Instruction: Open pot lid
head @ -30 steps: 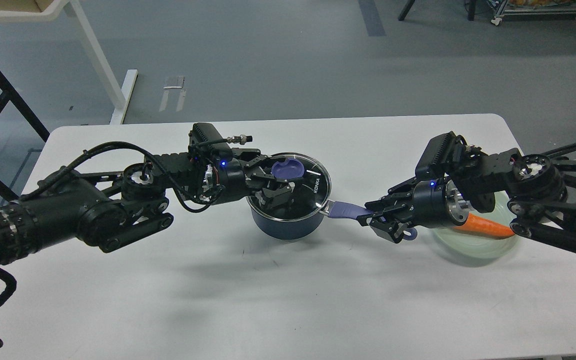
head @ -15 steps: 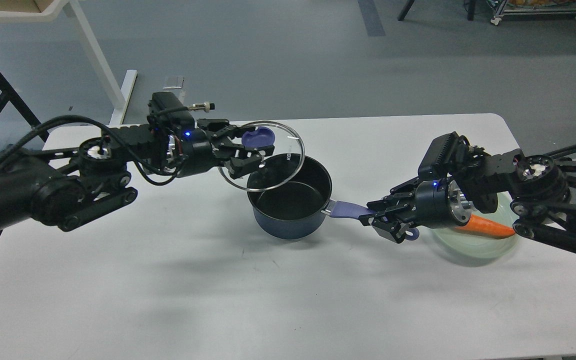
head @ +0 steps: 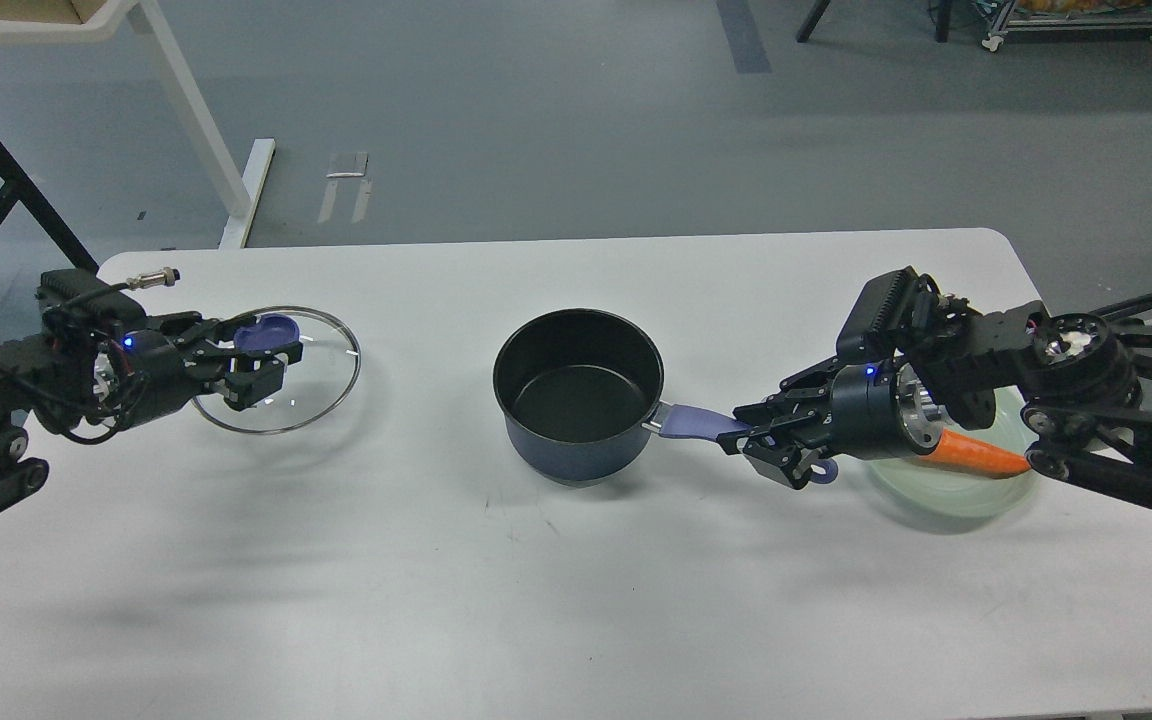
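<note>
Looking down from the head view, you see the pot (head: 578,395) standing open near the middle of the white table (head: 536,600), toward its far edge. Your left gripper (head: 254,368) is closed on the purple knob of the glass lid (head: 276,370), holding it near the left edge, well apart from the pot. Your right gripper (head: 761,445) is clamped on the pot's purple handle (head: 691,422). Behind that gripper, near the right edge, a carrot (head: 976,455) lies on a pale green plate (head: 946,495).
</note>
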`<move>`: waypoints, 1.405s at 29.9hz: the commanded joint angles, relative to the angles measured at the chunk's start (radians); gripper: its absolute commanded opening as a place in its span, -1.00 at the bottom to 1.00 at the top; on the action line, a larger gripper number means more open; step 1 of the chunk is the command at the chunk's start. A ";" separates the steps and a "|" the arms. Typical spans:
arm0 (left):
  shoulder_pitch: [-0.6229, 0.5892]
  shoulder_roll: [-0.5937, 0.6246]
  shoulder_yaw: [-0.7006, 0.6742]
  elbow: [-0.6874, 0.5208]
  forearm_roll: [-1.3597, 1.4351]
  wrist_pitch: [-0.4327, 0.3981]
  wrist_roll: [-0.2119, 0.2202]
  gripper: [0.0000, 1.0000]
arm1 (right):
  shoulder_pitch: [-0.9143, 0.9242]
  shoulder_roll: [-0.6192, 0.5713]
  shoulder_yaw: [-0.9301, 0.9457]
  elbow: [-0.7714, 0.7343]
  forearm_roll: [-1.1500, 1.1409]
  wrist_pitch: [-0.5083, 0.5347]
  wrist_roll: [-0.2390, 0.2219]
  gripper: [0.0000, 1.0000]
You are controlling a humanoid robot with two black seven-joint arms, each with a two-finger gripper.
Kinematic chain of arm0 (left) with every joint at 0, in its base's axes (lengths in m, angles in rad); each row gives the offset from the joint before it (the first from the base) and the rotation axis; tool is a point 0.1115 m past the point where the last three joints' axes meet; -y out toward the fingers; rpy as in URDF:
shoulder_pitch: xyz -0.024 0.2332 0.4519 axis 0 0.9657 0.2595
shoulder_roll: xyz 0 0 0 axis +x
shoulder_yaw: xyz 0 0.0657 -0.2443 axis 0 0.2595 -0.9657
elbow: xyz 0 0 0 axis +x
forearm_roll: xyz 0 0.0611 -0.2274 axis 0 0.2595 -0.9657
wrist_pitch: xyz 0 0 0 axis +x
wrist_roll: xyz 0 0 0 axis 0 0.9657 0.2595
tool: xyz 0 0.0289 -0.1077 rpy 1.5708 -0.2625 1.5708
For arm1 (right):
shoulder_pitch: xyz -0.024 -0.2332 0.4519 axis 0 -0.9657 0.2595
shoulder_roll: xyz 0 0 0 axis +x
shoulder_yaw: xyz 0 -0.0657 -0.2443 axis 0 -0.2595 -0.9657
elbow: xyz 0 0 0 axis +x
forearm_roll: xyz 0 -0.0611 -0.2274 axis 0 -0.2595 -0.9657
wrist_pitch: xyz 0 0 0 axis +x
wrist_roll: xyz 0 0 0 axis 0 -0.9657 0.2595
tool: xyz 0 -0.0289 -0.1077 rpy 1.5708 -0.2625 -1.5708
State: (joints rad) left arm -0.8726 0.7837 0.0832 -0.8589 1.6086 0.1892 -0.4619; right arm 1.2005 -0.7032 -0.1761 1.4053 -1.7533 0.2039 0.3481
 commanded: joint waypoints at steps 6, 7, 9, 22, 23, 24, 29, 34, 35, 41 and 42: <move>0.075 -0.040 0.001 0.089 -0.030 0.058 0.000 -0.10 | 0.001 -0.004 0.000 0.000 0.000 -0.001 0.000 -0.46; 0.076 -0.053 0.001 0.109 -0.029 0.058 0.000 -0.10 | 0.001 -0.004 0.000 0.000 0.000 -0.001 0.000 -0.46; 0.076 -0.073 0.001 0.136 -0.030 0.058 -0.001 -0.08 | 0.001 -0.004 0.000 -0.002 0.000 -0.001 0.000 -0.45; 0.087 -0.078 0.016 0.144 -0.030 0.055 -0.001 0.56 | -0.004 -0.001 0.000 -0.003 0.000 -0.001 0.000 -0.34; 0.086 -0.078 0.016 0.144 -0.032 0.055 -0.003 0.57 | -0.003 -0.002 0.000 -0.003 0.000 -0.001 -0.001 -0.33; 0.086 -0.078 0.016 0.144 -0.032 0.055 -0.006 0.60 | -0.002 -0.002 0.000 -0.003 0.000 -0.001 0.000 -0.31; 0.069 -0.075 0.012 0.144 -0.158 0.047 -0.015 0.83 | -0.002 -0.004 0.003 -0.002 0.000 -0.001 0.000 -0.15; 0.017 -0.066 0.012 0.144 -0.470 0.027 -0.015 0.98 | -0.002 -0.005 0.026 -0.002 0.005 -0.006 0.000 0.45; 0.004 -0.066 0.012 0.144 -0.548 0.016 -0.014 0.98 | -0.004 -0.005 0.042 -0.002 0.012 -0.005 0.000 0.52; -0.080 -0.070 0.003 0.144 -0.918 -0.033 -0.006 0.98 | -0.009 -0.013 0.110 -0.015 0.153 -0.014 -0.001 0.95; -0.091 -0.073 -0.002 0.144 -0.965 -0.036 -0.007 0.98 | -0.013 -0.018 0.133 -0.022 0.181 -0.023 -0.001 0.95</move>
State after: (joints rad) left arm -0.9296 0.7176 0.0903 -0.7149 0.7932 0.1677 -0.4721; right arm 1.1945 -0.7117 -0.0925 1.3970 -1.6462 0.1957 0.3481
